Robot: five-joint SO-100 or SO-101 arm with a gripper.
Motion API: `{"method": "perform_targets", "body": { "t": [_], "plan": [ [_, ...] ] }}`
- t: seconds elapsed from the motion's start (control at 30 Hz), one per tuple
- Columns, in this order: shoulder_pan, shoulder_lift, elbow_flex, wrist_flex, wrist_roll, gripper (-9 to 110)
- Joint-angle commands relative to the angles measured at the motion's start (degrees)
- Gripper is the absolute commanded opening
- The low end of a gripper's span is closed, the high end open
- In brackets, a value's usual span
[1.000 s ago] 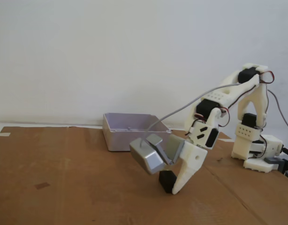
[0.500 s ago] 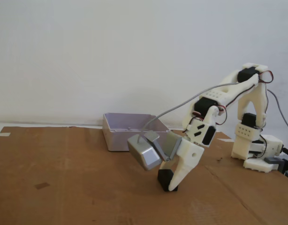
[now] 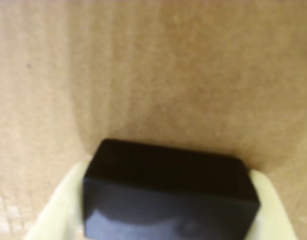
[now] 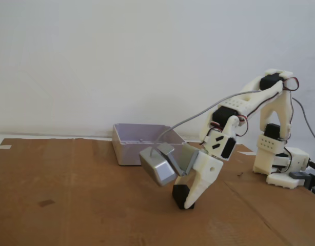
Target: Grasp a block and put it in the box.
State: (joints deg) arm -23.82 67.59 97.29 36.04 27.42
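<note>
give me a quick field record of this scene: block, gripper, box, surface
block: black block, between the fingers, low at the cardboard; whether it touches is unclear
gripper: gripper closed on the block's two sides, pale fingers flanking it in the wrist view
box: grey open box, behind and left of the block in the fixed view; contents not visible
surface: brown cardboard
</note>
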Motion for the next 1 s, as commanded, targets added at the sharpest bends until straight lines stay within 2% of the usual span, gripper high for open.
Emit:
{"method": "perform_targets", "body": {
  "t": [0.0, 0.97],
  "plan": [
    [0.9, 2.4, -5.3, -1.2, 0.1, 21],
    [4.1, 17.8, -7.8, -0.9, -2.4, 21]
  ]
}}
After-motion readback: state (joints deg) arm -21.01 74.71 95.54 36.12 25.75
